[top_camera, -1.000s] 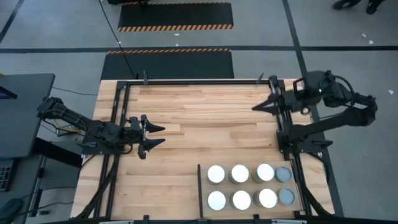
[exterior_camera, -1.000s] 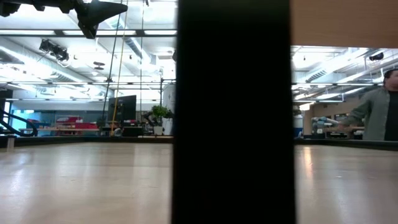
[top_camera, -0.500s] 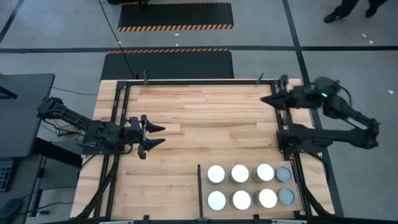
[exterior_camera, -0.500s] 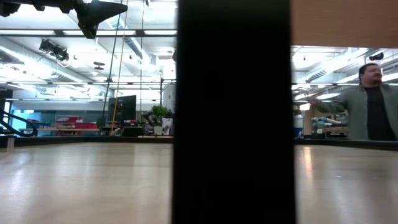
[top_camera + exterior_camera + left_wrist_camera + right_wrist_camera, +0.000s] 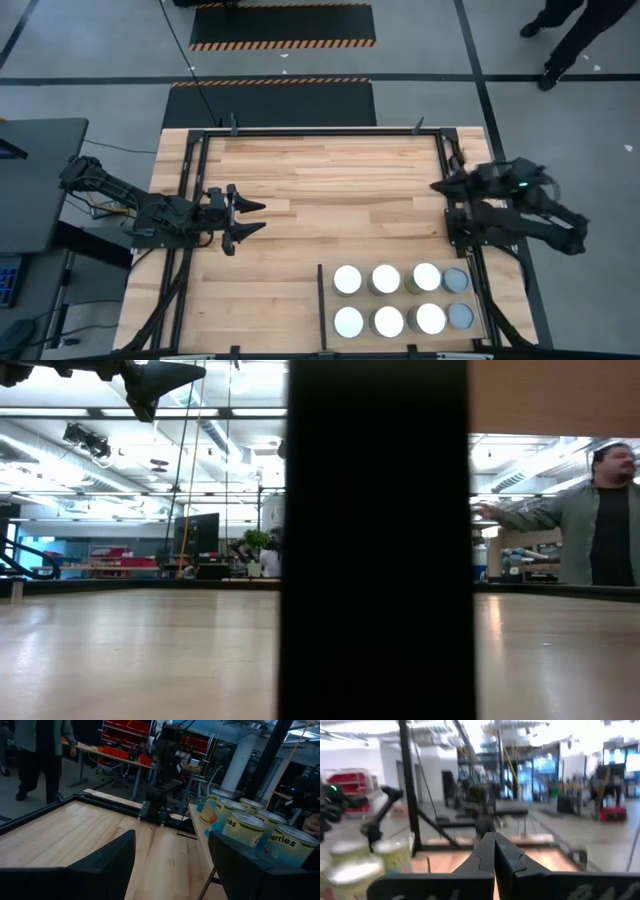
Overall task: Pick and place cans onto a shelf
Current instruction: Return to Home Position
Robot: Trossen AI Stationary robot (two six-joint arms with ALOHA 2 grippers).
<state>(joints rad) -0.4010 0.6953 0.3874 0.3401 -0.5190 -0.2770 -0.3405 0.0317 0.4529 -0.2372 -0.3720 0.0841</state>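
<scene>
Several cans (image 5: 388, 300) stand upright in two rows on the shelf (image 5: 400, 342), a light-wood section edged by black bars at the table's near right, with a divider bar (image 5: 320, 305) on its left. The cans also show in the left wrist view (image 5: 240, 822) and the right wrist view (image 5: 350, 865). My left gripper (image 5: 250, 218) is open and empty over the table's left side, pointing right. My right gripper (image 5: 438, 186) is shut and empty at the right frame bar, far of the cans.
Black frame bars (image 5: 320, 130) run round the board. A black post (image 5: 375, 540) blocks the middle of the low view. Bare wood (image 5: 330, 190) lies between the grippers. A person (image 5: 600, 520) stands in the room beyond the table.
My right gripper has drawn back toward the table's right edge and then a little toward the near edge, its arm folding in over its base. It stays shut. The cans have not moved.
</scene>
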